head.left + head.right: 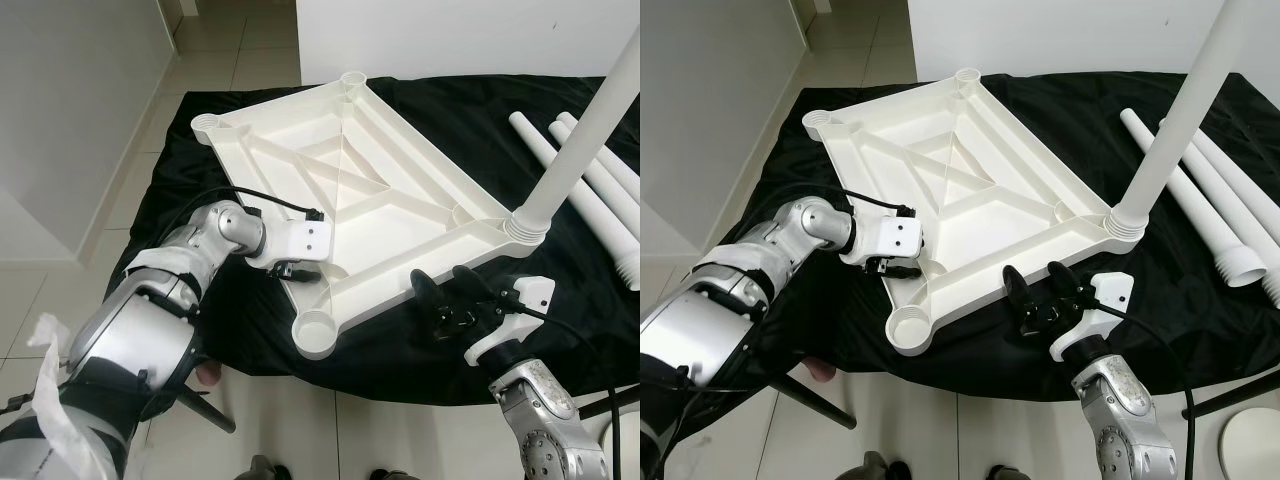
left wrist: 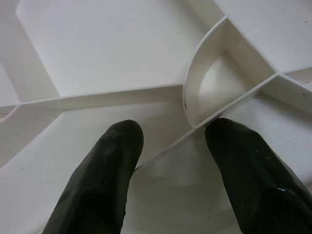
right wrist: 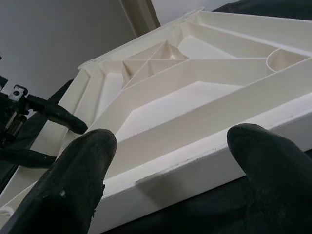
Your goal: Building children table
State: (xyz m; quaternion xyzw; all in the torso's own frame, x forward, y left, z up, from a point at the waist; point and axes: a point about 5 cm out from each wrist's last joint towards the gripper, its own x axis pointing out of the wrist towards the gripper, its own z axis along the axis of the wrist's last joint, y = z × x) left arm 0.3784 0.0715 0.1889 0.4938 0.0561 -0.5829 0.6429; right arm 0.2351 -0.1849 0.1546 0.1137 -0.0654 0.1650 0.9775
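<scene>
The upturned tabletop lies on the cloth, loose legs to its right.

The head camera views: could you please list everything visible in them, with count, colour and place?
Tabletop: one, white, upside down on the cloth, ribbed underside up.
Fitted leg: one, white, standing in the tabletop's right corner socket.
Loose legs: at least three, white, lying on the cloth to the right.
Cloth: one, black, spread over a table.
Round white object: one, on the floor at the lower right, partly cut off.
Left gripper: open, over the tabletop's near left edge.
Right gripper: open, by the tabletop's near edge.
</scene>
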